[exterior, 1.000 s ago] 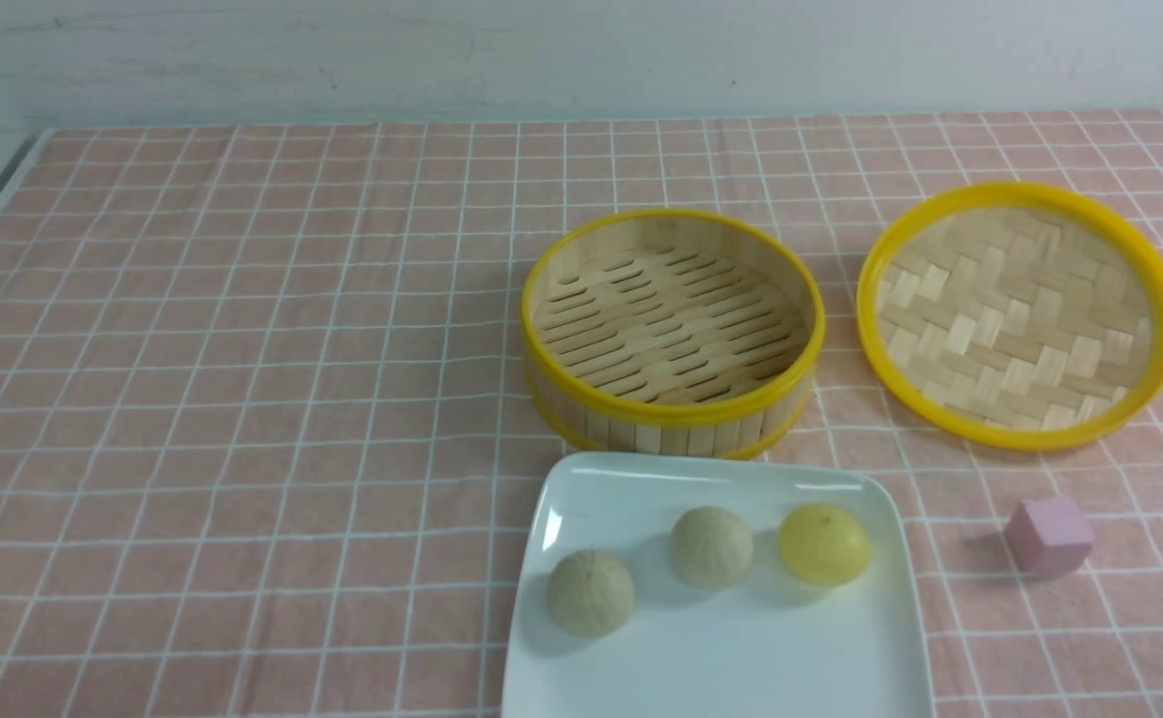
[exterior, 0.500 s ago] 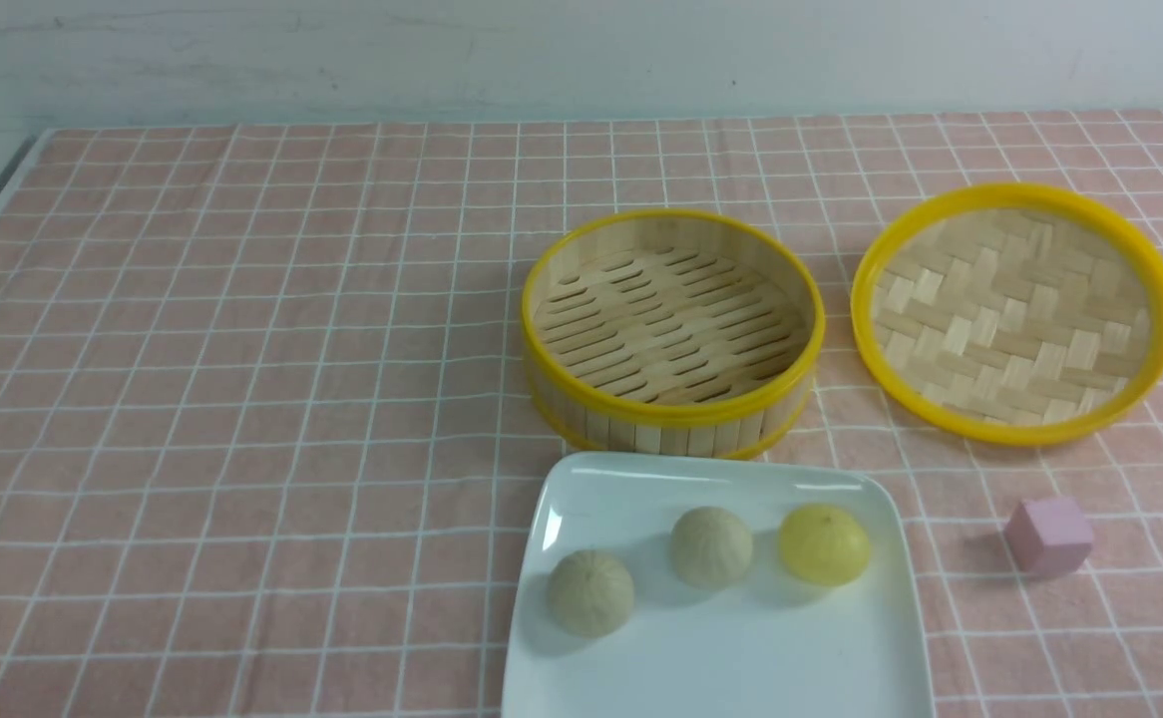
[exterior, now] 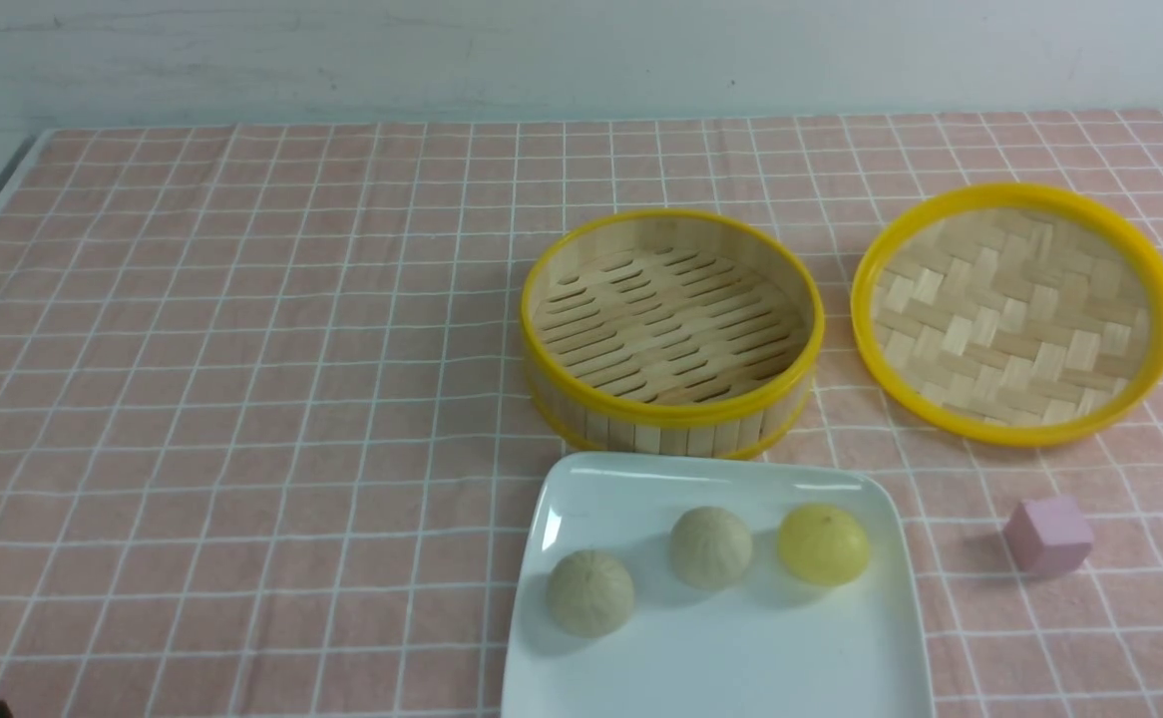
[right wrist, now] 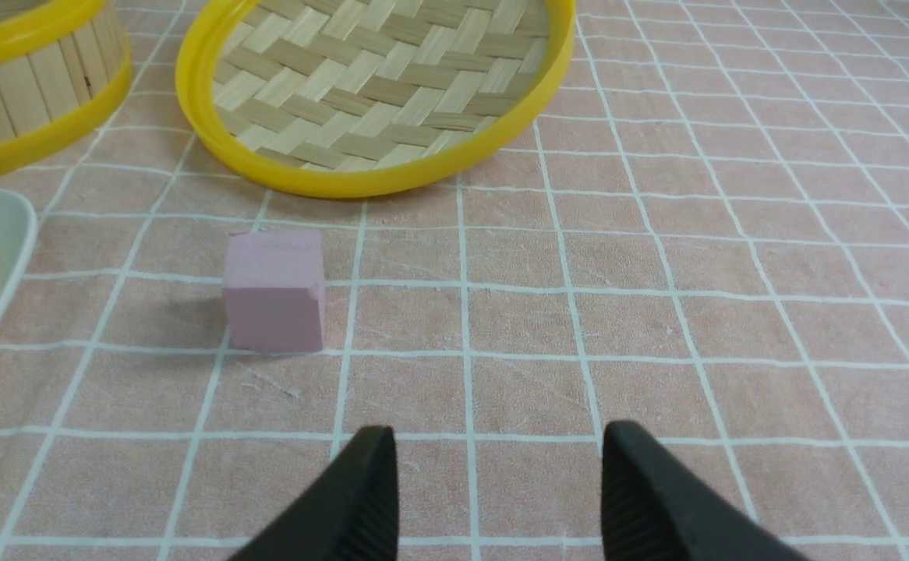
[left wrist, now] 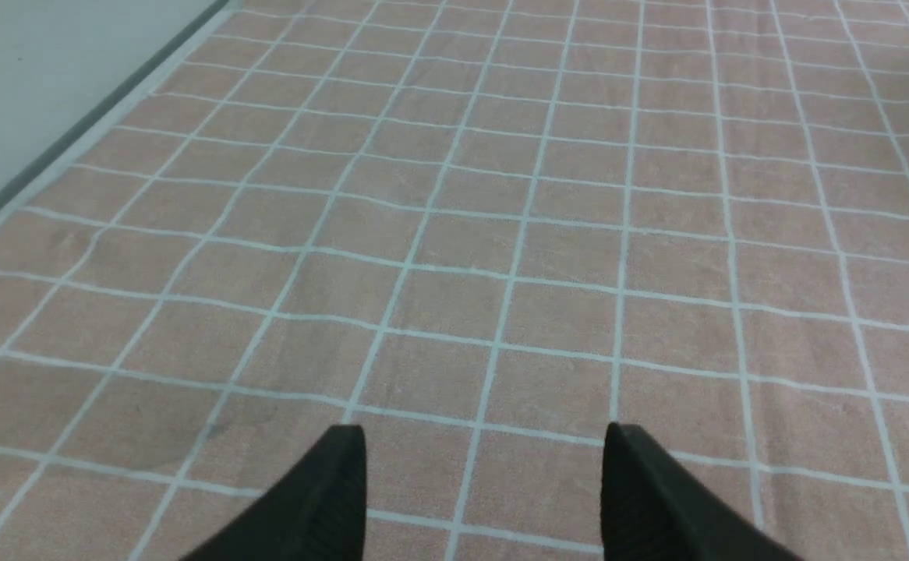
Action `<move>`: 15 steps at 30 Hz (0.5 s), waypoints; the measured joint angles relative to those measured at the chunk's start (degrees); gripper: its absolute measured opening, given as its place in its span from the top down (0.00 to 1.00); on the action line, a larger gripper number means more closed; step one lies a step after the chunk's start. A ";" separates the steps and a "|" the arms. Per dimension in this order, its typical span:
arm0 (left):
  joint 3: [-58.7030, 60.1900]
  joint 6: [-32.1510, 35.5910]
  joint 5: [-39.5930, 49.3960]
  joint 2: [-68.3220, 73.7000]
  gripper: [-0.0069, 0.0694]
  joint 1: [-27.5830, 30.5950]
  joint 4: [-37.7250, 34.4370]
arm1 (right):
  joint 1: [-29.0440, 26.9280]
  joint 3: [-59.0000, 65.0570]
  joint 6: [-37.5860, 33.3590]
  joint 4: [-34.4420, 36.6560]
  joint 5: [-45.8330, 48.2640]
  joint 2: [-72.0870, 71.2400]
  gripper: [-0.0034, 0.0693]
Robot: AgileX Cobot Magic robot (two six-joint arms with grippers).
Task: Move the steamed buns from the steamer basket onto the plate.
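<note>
Three steamed buns lie on the white square plate (exterior: 801, 678) at the front: two pale beige ones (exterior: 589, 593) (exterior: 710, 546) and a yellow one (exterior: 823, 543). Behind the plate stands the steamer basket (exterior: 671, 409), nothing on its slatted floor; its wall (right wrist: 26, 86) and the plate's rim (right wrist: 10, 257) show in the right wrist view. My left gripper (left wrist: 482, 452) is open over bare cloth, far from the plate. Over the cloth near the pink cube, my right gripper (right wrist: 497, 452) is open with nothing between its fingers. Only a dark tip of my left gripper shows in the front view.
The woven bamboo lid (exterior: 1015, 314) lies upside down right of the basket, also in the right wrist view (right wrist: 376, 86). A small pink cube (exterior: 1048, 536) (right wrist: 275, 290) sits right of the plate. The pink checked cloth's left edge (left wrist: 72, 148) runs along a grey border.
The lid sits very slightly further left than a second ago. Nothing else has moved.
</note>
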 joint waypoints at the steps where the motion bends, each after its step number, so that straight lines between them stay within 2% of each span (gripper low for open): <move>1: 0.00 0.00 0.00 0.00 0.36 -0.82 0.00 | 0.00 0.00 0.00 0.00 0.00 0.00 0.45; 15: 0.00 0.00 0.00 0.00 0.36 -1.38 0.00 | 0.00 0.00 0.00 0.07 0.00 0.00 0.45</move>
